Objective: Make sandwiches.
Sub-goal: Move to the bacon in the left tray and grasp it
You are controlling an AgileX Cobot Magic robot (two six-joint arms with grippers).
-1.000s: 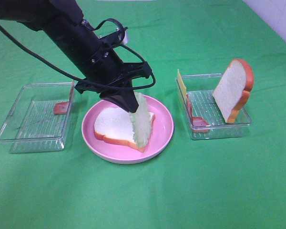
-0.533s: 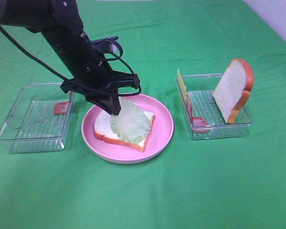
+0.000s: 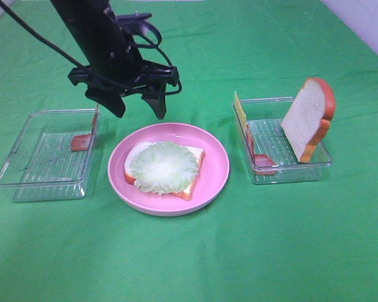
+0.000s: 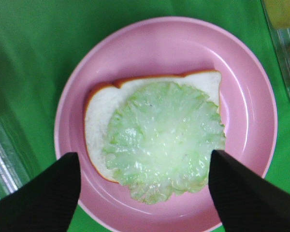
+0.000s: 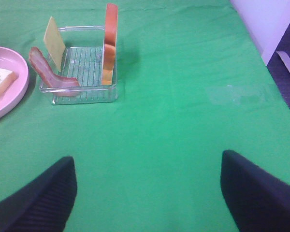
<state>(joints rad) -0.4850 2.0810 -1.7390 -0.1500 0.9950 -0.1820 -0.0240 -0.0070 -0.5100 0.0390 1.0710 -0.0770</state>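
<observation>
**Two layers on the plate, both claws empty**

One bread slice (image 3: 131,168) lies flat on the pink plate (image 3: 215,171). A round lettuce leaf (image 3: 163,167) lies flat on top of it and covers most of it. White crumb shows past the leaf at 9 and 2 o'clock, and crust shows at 5 o'clock. In the left wrist view the leaf overhangs the slice's edge on one side.

Left claw (image 3: 139,112) hovers above the plate's rim at roughly 11 o'clock, clear of the food. Its jaws are spread wide with nothing between them.

Right claw (image 5: 146,164) shows only in its own wrist view, over bare green cloth (image 3: 189,264). It is also spread wide and holds nothing.

Left tray (image 3: 25,173) sits at 9 o'clock of the plate, with a bacon strip (image 3: 82,143) at its plate-side wall.

Right tray (image 3: 291,174) sits at 3 o'clock. In it:
- a second bread slice (image 3: 307,119) standing on edge, leaning on the far wall
- a cheese square (image 3: 240,112) upright at the plate-side wall
- another bacon piece (image 3: 262,162) draped over the near corner
</observation>
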